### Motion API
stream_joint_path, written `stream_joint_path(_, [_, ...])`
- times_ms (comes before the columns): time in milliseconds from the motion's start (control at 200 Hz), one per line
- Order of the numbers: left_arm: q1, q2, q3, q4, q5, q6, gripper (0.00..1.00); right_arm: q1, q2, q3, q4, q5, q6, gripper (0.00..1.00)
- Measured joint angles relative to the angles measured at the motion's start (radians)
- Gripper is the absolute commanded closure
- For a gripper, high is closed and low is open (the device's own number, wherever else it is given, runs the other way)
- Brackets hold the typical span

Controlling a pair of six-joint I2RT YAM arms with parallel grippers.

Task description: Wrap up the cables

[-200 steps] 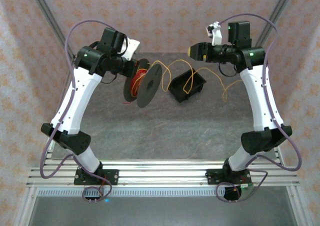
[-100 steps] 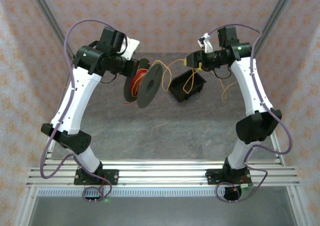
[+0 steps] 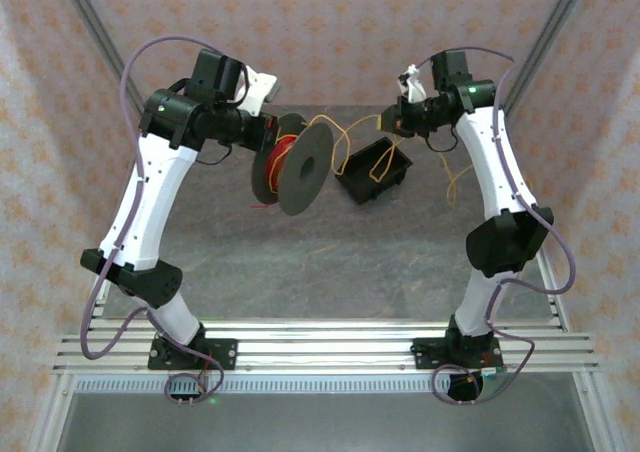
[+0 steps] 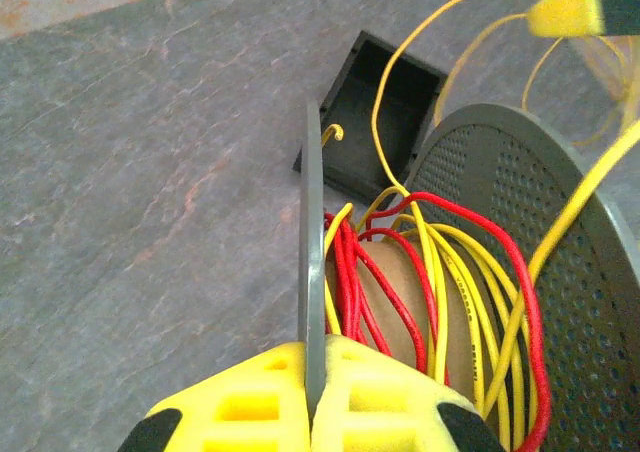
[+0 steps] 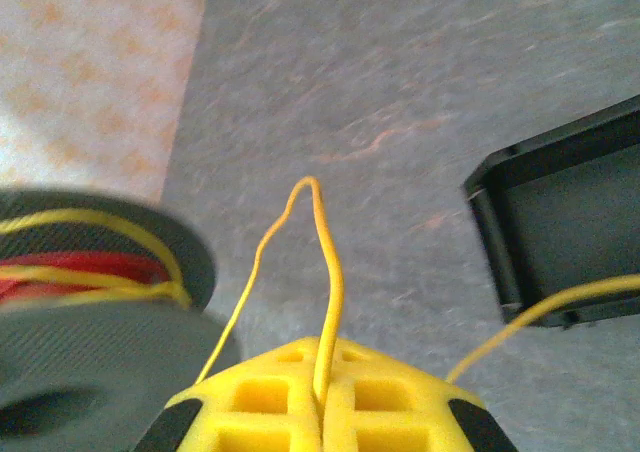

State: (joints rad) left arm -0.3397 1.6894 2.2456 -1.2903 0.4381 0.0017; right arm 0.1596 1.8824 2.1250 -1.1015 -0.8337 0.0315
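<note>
A grey spool hangs above the table with red cable and yellow cable wound loosely on its core. My left gripper is shut on the spool's thin near flange; from above, the left gripper is at the spool's left side. A loose yellow cable runs from the spool to my right gripper. The right gripper is shut on that yellow cable, which loops up in front of the fingers, then trails off right.
A black open box lies on the grey table right of the spool, with yellow cable passing over it. More slack yellow cable hangs beside the right arm. Patterned walls enclose the table on three sides.
My right gripper has moved down and closed on the yellow cable. The left arm has shifted the spool slightly to the right.
</note>
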Motion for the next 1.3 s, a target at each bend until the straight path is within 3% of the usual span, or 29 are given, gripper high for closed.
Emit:
stream_joint_path(285, [0.100, -0.029, -0.003, 0.020, 0.164, -0.080, 1.00, -0.109, 0.079, 0.073, -0.011, 0.318, 0.126, 1.00])
stream_joint_path(621, [0.246, -0.137, -0.076, 0.190, 0.424, -0.267, 1.00, -0.109, 0.126, 0.072, -0.039, 0.560, 0.133, 1.00])
stream_joint_path(836, [0.377, -0.246, -0.303, 0.587, 0.621, -0.614, 1.00, -0.110, 0.126, 0.071, -0.039, 0.638, 0.125, 1.00])
stream_joint_path(1036, [0.468, -0.252, -0.421, 1.047, 0.689, -1.010, 1.00, -0.120, 0.126, 0.043, -0.042, 0.669, 0.114, 1.00])
stream_joint_path(1146, [0.484, -0.243, -0.430, 1.122, 0.682, -1.097, 1.00, -0.121, 0.123, 0.003, -0.039, 0.660, 0.106, 1.00])
stream_joint_path(1301, [0.484, -0.235, -0.420, 1.072, 0.651, -1.081, 1.00, -0.112, 0.079, -0.100, -0.019, 0.631, 0.090, 1.00])
